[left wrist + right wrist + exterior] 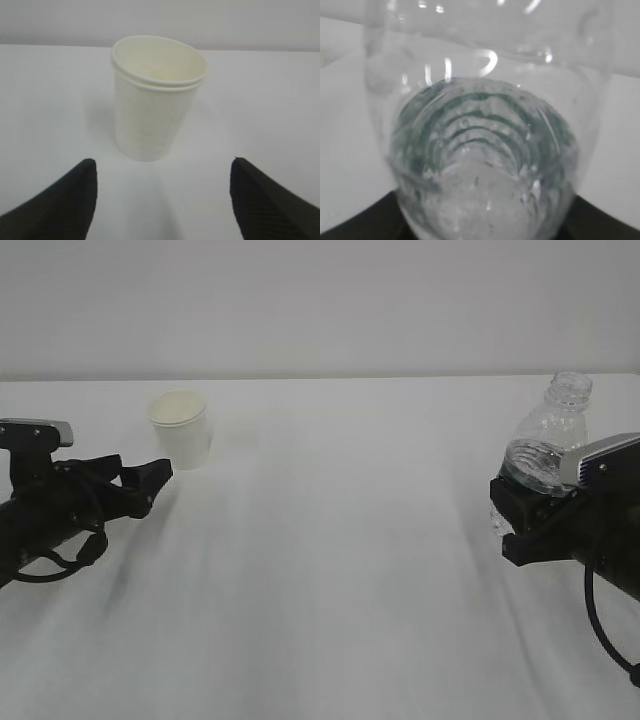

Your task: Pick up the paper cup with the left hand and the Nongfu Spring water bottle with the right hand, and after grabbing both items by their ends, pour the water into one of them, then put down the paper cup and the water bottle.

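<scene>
**Exterior view: cup waits free on the table, bottle clasped at the right**

Exterior view shows the paper cup (181, 428) standing upright on the white table (340, 570), far left of the Nongfu Spring water bottle (548, 438). The cup is small, off-white and tapered, with a cream inside; in the left wrist view its rim (160, 79) shows as a doubled line, as if two cups were nested, though that cannot be settled.

The left hand (158, 480) hovers low over the table just in front of the cup and a little to its left, its jaws spread wide and touching nothing. From its own camera the two black fingertips (75, 197) stand on either side of the cup's base, clear of it.

The right hand (520, 510) grasps the bottle around its lower body. The bottle is clear, ribbed and capless, leaning slightly back; its base and label are hidden behind the gripper and the grey camera block (600, 458). The right wrist view looks close at the bottle, where green-tinted rings (482, 125) and droplets blur together; the water level cannot be made out there, and only dark slivers of the fingers (365, 222) show at the bottom corners.

A plain pale wall (320, 300) stands behind the cup.
</scene>
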{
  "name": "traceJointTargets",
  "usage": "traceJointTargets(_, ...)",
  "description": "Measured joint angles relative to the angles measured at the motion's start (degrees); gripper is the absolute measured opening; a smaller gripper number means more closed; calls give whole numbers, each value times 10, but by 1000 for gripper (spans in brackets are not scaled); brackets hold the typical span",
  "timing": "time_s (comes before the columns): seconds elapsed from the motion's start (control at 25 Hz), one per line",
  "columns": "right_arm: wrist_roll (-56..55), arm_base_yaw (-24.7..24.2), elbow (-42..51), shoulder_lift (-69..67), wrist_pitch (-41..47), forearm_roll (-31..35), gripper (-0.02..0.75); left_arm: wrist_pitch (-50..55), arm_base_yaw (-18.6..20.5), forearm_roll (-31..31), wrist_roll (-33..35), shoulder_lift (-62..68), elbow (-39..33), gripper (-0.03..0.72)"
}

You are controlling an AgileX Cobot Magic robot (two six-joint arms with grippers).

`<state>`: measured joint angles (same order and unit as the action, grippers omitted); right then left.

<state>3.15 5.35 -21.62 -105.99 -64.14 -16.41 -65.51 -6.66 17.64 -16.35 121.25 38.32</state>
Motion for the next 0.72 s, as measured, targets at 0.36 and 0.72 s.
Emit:
traceJointTargets(0.36, -1, 0, 0, 0, 0, -6, 368, 0, 0, 34, 0, 57, 60, 600)
traceJointTargets(0.72, -2, 0, 0, 0, 0, -7, 368, 0, 0, 52, 14, 92, 129, 600)
